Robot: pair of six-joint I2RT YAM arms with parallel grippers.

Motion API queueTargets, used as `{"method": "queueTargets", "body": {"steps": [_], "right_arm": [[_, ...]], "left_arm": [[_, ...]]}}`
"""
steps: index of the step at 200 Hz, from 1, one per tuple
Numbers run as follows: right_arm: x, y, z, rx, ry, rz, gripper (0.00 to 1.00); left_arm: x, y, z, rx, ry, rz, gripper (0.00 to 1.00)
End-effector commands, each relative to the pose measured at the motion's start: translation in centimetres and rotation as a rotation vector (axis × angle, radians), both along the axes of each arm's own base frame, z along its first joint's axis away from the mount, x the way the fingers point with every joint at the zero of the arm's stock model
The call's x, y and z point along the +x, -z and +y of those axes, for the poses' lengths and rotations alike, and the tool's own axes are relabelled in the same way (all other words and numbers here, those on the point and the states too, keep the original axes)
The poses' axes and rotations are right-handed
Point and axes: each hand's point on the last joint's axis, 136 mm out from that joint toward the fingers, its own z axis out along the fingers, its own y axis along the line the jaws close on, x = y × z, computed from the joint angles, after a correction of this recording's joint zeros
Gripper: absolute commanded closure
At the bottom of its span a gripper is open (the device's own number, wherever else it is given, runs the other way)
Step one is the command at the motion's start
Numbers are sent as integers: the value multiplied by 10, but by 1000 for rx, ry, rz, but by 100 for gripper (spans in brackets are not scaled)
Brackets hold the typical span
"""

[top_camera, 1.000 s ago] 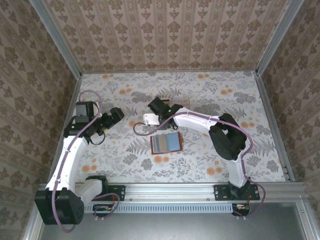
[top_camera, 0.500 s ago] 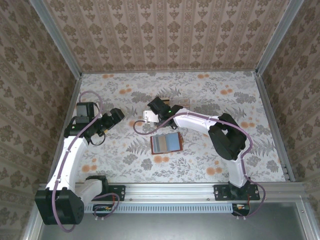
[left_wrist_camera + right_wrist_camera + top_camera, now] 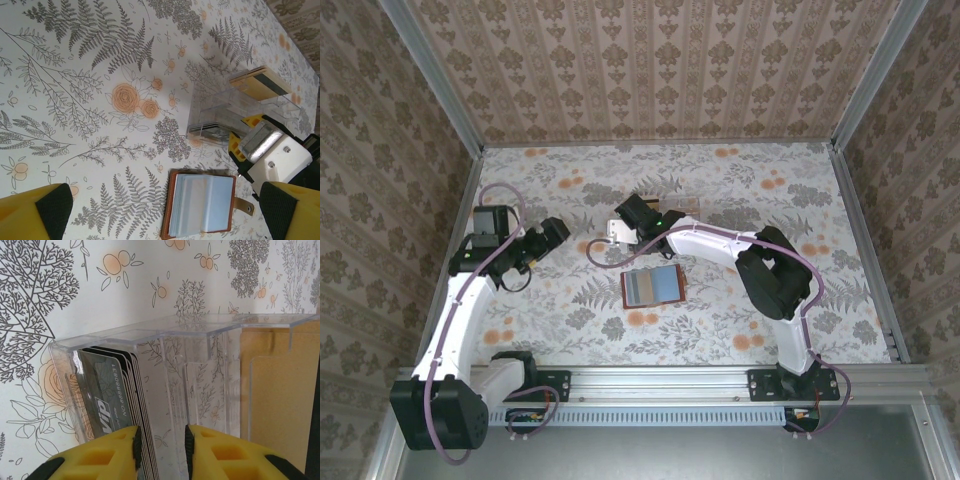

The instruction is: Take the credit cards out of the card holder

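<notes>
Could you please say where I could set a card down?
Bare: the patch between the right arm and the right wall, and the strip between the card holder and the near rail. Crowded: around the clear box, with the right gripper at it.

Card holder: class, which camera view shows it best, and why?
The left wrist view: the card holder lies open and close up, its blue-grey slots and brown edge plain. The top external view shows it whole but small, open on the table.
</notes>
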Motion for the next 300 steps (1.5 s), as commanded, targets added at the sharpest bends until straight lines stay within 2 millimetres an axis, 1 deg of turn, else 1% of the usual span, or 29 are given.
{"method": "queueTargets", "body": {"steps": [1,23,35,49,65,82,91,107,116,121,129,134,136,140,157,177,190,201,204,208,226,274,300], "right_arm": [[-5,-21,-4,95,70,10,64],[-15,-42,-9,184,149,24,63],[-24,-53,-13,249,201,46,62],[-35,-61,-19,320,262,76,62],[-49,-67,-26,428,358,119,64],[-66,-63,-32,521,460,199,66],[-75,-57,-34,560,520,256,66],[-89,-44,-35,602,616,354,69],[-100,-31,-40,587,677,415,71],[-104,-25,-41,589,701,438,74],[-109,-16,-43,594,744,470,76],[-112,-12,-45,599,770,487,77],[-113,-10,-46,601,778,494,79],[-115,-6,-46,606,796,510,80],[-126,8,-49,620,845,578,80],[-135,22,-58,602,890,605,80],[-140,31,-65,592,927,622,80],[-146,37,-71,586,957,645,80],[-143,37,-69,607,955,642,80],[-144,39,-71,611,963,644,79],[-150,49,-77,615,995,670,80],[-161,62,-86,618,1061,678,80],[-164,70,-89,612,1073,683,80]], "left_arm": [[-1,-4,-5,-39,20,-20,3],[-2,0,-13,-61,39,-7,6],[-2,4,-21,-73,62,4,8],[-4,12,-32,-75,89,26,9],[-5,22,-48,-75,127,54,12],[-8,34,-66,-69,171,90,16],[-9,39,-77,-66,196,105,19],[-14,48,-97,-65,236,131,24],[-17,53,-106,-63,256,143,26],[-18,56,-110,-60,265,153,28],[-21,60,-117,-55,280,165,30],[-20,62,-118,-56,279,170,30],[-25,63,-124,-53,302,172,31],[-27,64,-129,-54,314,176,31],[-33,72,-141,-54,343,200,33],[-40,79,-154,-67,378,218,34],[-45,85,-160,-70,392,234,35],[-48,88,-166,-76,405,241,38],[-49,90,-167,-76,407,245,39],[-50,92,-169,-78,409,251,39],[-53,98,-176,-83,423,261,39],[-59,112,-192,-75,464,282,40],[-60,120,-199,-72,479,299,42]]}}
